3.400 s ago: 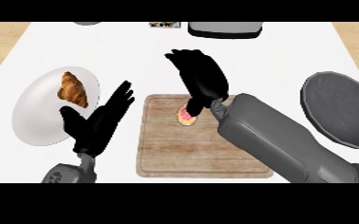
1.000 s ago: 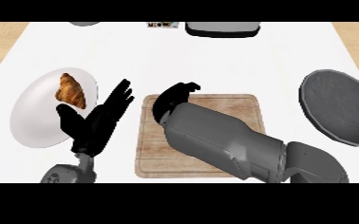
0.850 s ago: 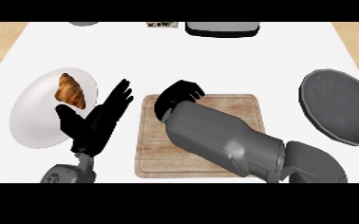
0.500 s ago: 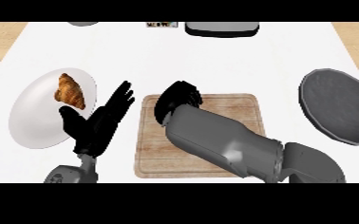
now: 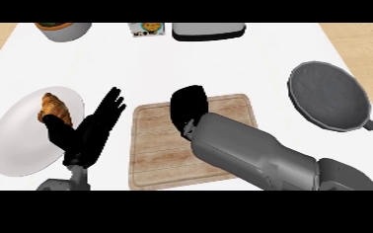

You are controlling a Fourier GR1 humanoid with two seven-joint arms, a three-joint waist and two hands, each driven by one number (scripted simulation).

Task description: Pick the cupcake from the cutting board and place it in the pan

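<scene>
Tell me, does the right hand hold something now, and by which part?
It cannot be told: the right hand is curled over the cutting board, hiding anything beneath.

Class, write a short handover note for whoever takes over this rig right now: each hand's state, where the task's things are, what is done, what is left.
Right hand: down over the cutting board, fingers curled; the cupcake is hidden, presumably under it.
Left hand: open, resting beside the plate with the croissant.
Pan: at the right, nothing in it.
Done: hand lowered at the cupcake's spot.
Left: confirm the grasp, lift, carry right, place the cupcake in the pan.
</scene>
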